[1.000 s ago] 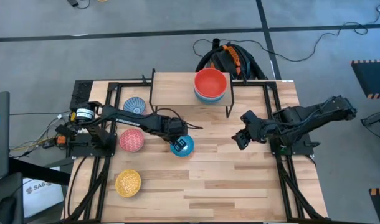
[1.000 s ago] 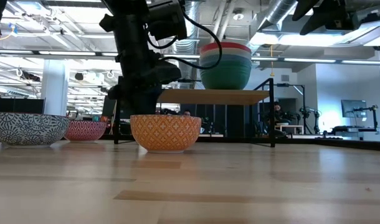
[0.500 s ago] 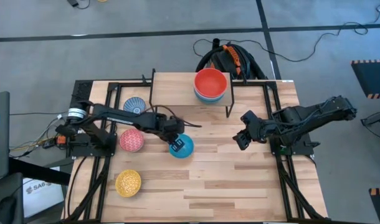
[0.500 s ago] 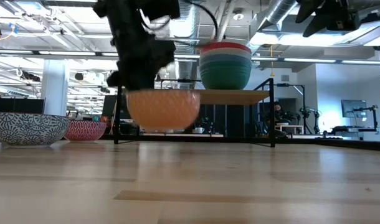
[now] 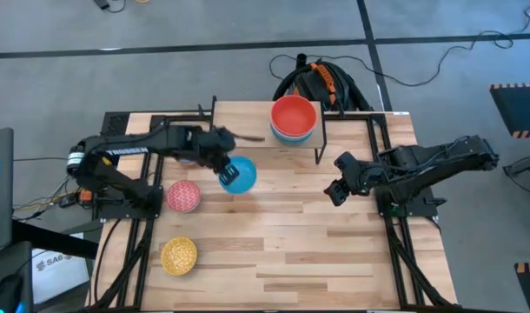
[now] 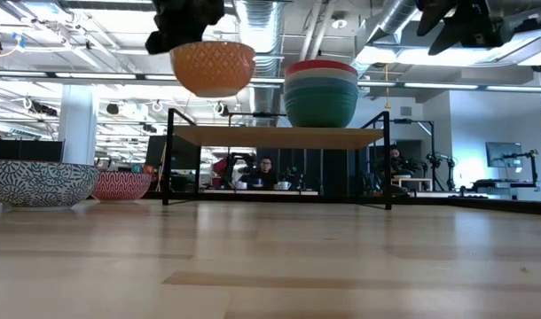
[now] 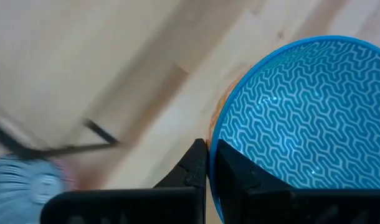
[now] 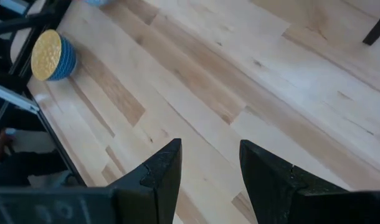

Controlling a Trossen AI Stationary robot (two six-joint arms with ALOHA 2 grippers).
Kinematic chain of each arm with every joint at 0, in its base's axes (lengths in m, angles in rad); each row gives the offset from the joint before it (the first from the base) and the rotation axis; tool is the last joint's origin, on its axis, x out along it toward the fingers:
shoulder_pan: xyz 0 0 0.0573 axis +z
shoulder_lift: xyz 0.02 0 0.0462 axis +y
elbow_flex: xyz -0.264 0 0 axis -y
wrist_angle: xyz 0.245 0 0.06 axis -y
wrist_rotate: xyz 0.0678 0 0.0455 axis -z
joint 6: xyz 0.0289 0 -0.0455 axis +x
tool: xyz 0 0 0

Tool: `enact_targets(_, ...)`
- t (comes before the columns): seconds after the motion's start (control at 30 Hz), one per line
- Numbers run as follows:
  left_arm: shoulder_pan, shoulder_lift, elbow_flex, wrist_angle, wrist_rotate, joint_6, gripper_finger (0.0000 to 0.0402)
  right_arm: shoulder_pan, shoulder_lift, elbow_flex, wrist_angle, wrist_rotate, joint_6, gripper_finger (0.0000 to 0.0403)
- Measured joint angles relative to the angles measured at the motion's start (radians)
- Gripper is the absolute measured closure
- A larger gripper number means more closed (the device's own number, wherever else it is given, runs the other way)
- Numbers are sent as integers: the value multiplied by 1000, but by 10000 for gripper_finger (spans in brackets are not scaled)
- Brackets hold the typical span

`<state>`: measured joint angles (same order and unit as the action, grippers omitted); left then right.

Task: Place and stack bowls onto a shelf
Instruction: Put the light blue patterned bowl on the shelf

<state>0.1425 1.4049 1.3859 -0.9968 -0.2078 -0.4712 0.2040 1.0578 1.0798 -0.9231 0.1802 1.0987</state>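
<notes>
Your left pincer (image 5: 223, 170) is clamped on the rim of the blue-lined bowl (image 5: 239, 175), carrying it high above the worktop (image 5: 334, 252), level with the shelf (image 6: 279, 136) and beside the stack (image 5: 293, 120) already on it. It looks rigid, glazed and likely slippery, probably breakable; an edge pinch can let it tilt, so move gently. Your right pincer (image 8: 205, 165) waits part open and empty

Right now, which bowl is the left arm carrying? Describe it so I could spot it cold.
Start at the shelf at the table's far edge, where a red-topped stack sits. Beside its empty half, the left gripper holds the bowl in mid-air by the rim. It alone is blue-patterned inside and orange outside.
</notes>
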Motion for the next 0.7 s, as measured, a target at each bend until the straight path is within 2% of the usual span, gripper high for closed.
enact_targets(0.27, 193, 6, 112, -40, -11, 179, 401, -37, 0, 0, 50, 0, -7, 216)
enact_targets(0.43, 322, 6, 123, 95, -134, 259, 401, -67, 0, 0, 52, 1, -7, 216)
enact_targets(0.57, 422, 36, 125, 201, -85, 329, 401, -99, 0, 0, 77, 1, -7, 216)
enact_targets(0.7, 501, 101, 125, 199, 8, 387, 401, -125, 0, 0, 104, 3, -7, 216)
